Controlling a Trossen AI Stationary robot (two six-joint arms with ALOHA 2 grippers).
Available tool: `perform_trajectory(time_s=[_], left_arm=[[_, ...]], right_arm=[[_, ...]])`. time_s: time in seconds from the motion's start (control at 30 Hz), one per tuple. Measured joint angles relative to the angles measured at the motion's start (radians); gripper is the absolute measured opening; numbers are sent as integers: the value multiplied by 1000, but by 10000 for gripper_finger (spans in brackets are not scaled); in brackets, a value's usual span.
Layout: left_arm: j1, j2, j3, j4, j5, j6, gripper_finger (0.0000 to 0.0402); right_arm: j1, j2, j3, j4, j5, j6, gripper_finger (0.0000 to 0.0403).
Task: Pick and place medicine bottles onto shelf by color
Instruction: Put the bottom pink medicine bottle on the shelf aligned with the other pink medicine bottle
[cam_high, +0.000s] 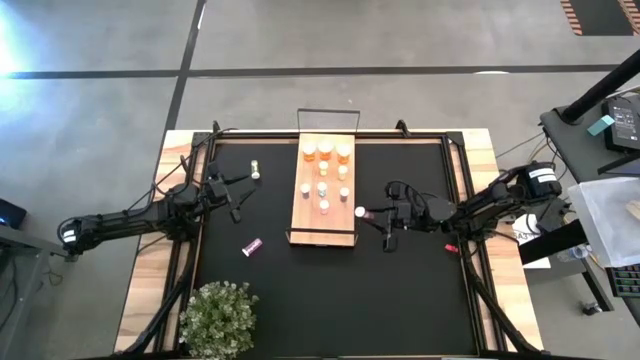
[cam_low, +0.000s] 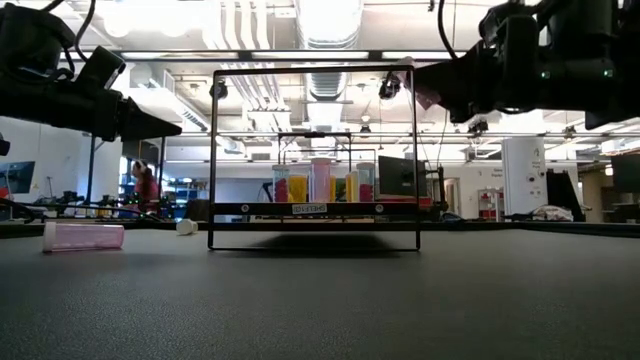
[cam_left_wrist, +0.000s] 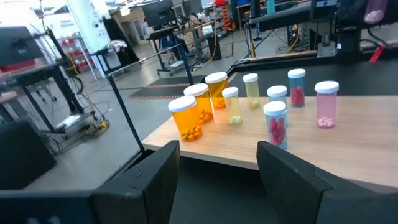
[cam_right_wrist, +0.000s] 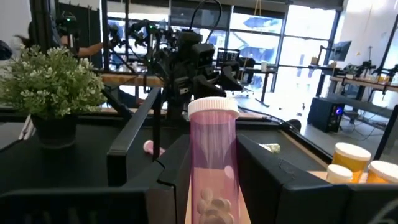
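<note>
The light-wood shelf (cam_high: 323, 228) stands mid-table. On it stand amber bottles (cam_left_wrist: 186, 117), pale ones (cam_left_wrist: 232, 106) and pink ones (cam_left_wrist: 326, 104). My right gripper (cam_high: 373, 212) hovers just off the shelf's right edge, shut on a slim pink bottle (cam_right_wrist: 213, 168) with a white cap. My left gripper (cam_left_wrist: 217, 177) waits open left of the shelf, facing the bottles with nothing between its fingers. Another pink bottle (cam_high: 251, 246) lies on its side on the black mat, and a pale bottle (cam_high: 256, 172) stands at the far left. My right gripper pinches the pink bottle's clear body (cam_right_wrist: 211, 186) between its two fingers (cam_right_wrist: 177, 171). The white cap (cam_right_wrist: 213, 107) sticks out past the fingertips toward the shelf. The fingers reach in roughly level from the table's right. The bottle is lifted clear of the mat.
A potted plant (cam_high: 220, 318) sits at the near left corner. A small red bit (cam_high: 451, 247) lies on the mat near the right arm. The shelf's thin black wire frame (cam_low: 415, 150) rises at its ends. Bare mat stretches along the near side.
</note>
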Motion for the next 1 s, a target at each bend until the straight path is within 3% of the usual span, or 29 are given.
perform_trajectory(time_s=[0.13, 0.23, 0.43, 0.7, 0.87, 0.93, 1.0], left_arm=[[0, -2, 0, 50, 0, 155, 199], [0, 0, 0, 109, 0, 175, 199], [0, -2, 0, 234, 12, -202, 199], [0, 1, 0, 455, 33, -241, 199], [-1, 8, 0, 557, 326, -335, 199], [0, 23, 0, 595, 328, -395, 199], [0, 40, 0, 630, 264, -441, 199]], right_arm=[[0, 0, 0, -24, 0, 5, 104], [0, 0, 0, -36, -1, 4, 105], [0, -7, 0, -36, -2, 4, 105], [0, -65, 34, -38, -3, -42, 105], [0, -75, 97, -60, -20, -60, 105], [0, -75, 135, -106, -20, -78, 105], [0, -75, 181, -173, -22, -87, 105]])
